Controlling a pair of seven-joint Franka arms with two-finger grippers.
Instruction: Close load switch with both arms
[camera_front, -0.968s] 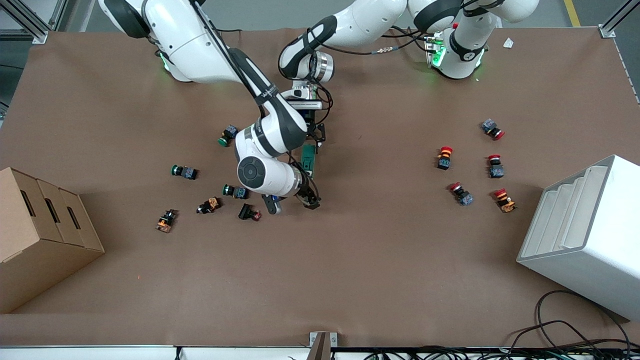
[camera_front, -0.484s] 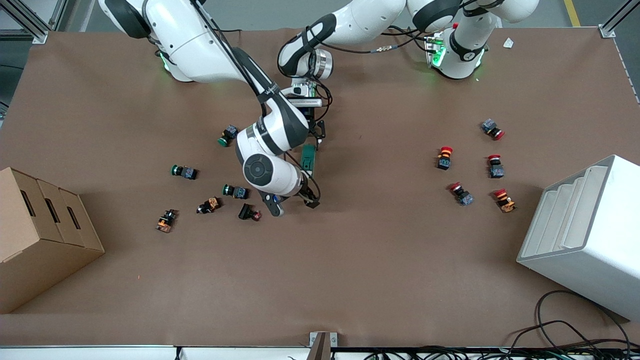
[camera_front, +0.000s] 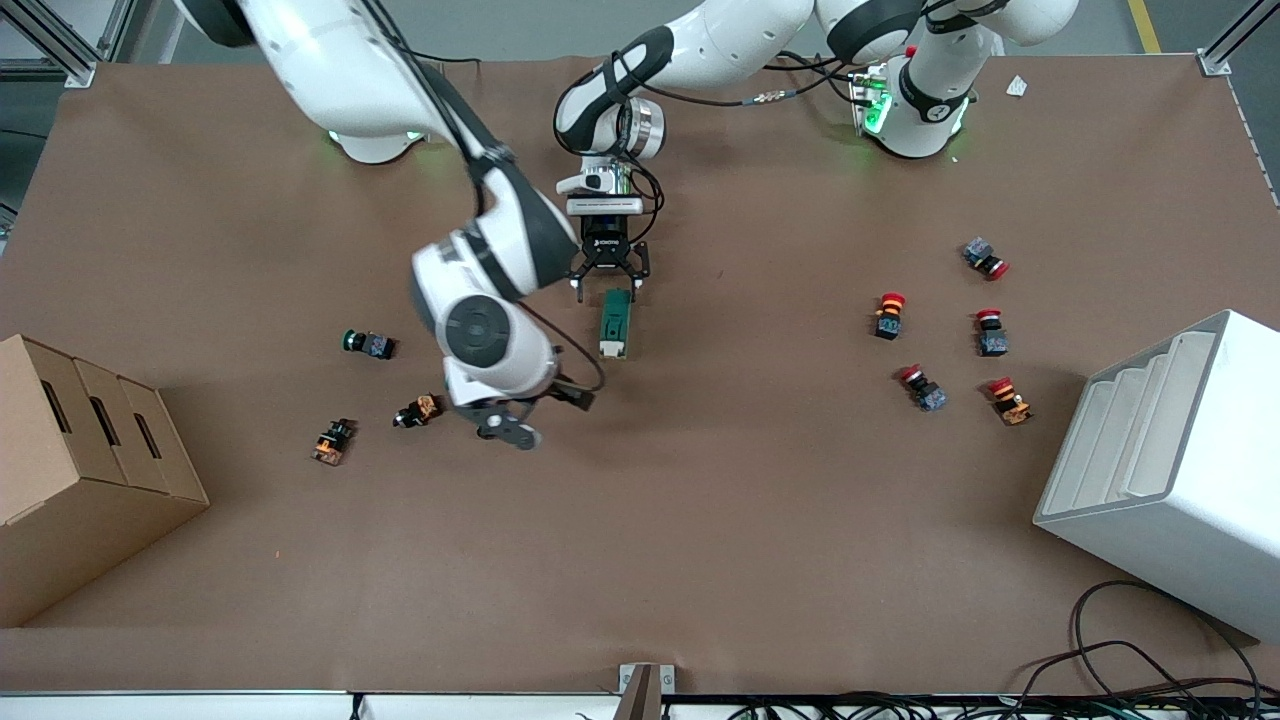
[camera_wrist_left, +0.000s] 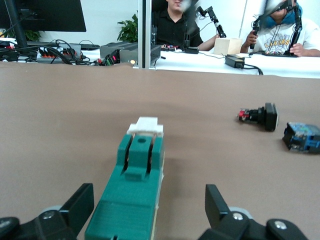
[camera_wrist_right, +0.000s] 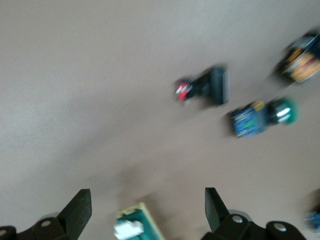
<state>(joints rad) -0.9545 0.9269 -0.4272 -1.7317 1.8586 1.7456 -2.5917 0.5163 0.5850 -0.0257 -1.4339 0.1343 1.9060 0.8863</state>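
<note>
Green and lying flat on the bench, the load switch (camera_front: 615, 323) is pointing its long axis straight out from the spread-fingered left end effector (camera_front: 606, 279) straddling its end, while the right end effector (camera_front: 533, 412), also spread, is hovering beside it.

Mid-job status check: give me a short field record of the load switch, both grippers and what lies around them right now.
load switch: lying flat on the table, mid-table, white lever end nearer the front camera
left gripper: open, fingers straddling the switch's end that lies farther from the front camera, not clamped
right gripper: open, holding nothing, over bare table toward the right arm's end from the switch
green-capped button: on the table toward the right arm's end
red-capped buttons: cluster toward the left arm's end
</note>
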